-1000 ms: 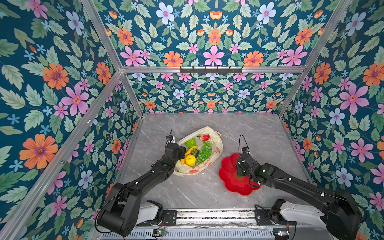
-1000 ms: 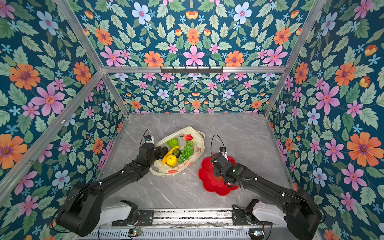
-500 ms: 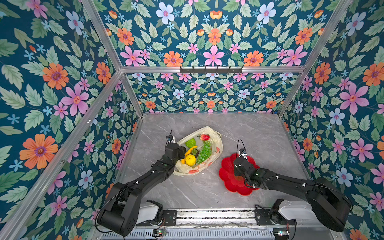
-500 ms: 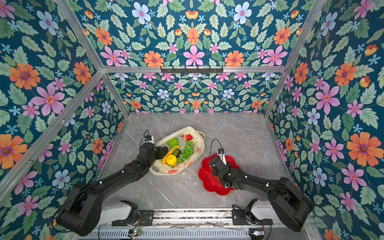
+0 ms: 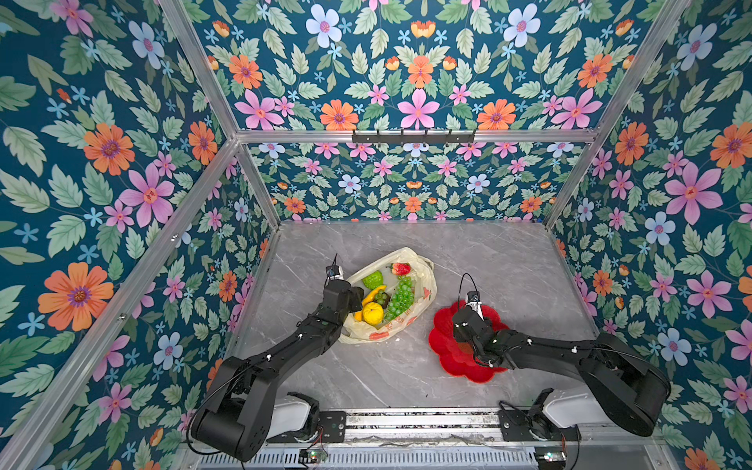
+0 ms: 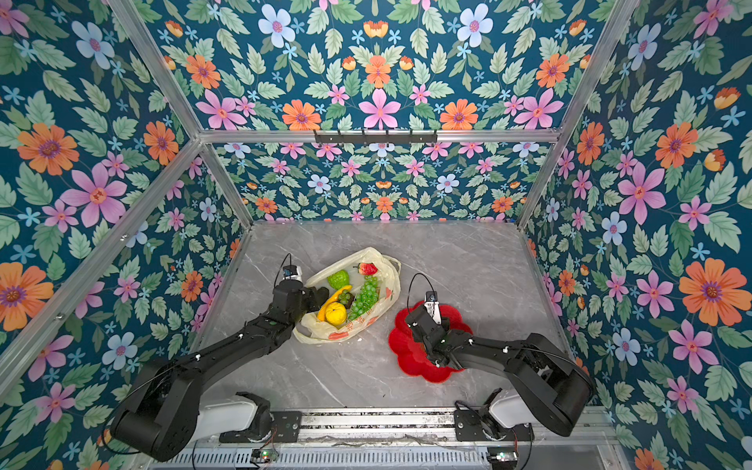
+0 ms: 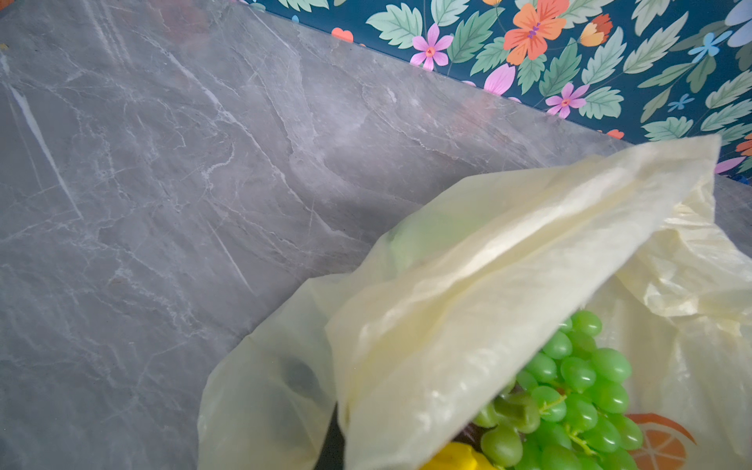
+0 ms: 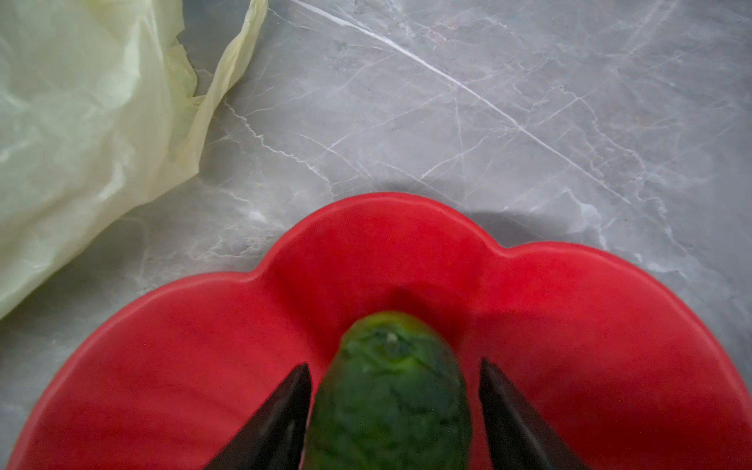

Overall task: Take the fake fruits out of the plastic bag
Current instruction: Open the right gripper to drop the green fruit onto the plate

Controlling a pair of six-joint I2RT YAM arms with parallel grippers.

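Right wrist view alone shows the right gripper (image 8: 394, 363) released, fingers (image 8: 280, 411) clear on either side of the dark green avocado (image 8: 390, 398) lying on the red plate (image 8: 569, 325); in both top views the arm (image 5: 529, 350) covers it. There the left gripper (image 5: 356, 294) is clenched on the rim of the plastic bag (image 5: 425, 285), banana (image 5: 373, 294), citrus (image 5: 372, 314) and grapes (image 5: 401, 297) just beyond. Grey marble desk (image 5: 488, 260), floral walls (image 5: 407, 183) around.

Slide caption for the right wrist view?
Right gripper open around avocado over red plate; bag apart from the plate.
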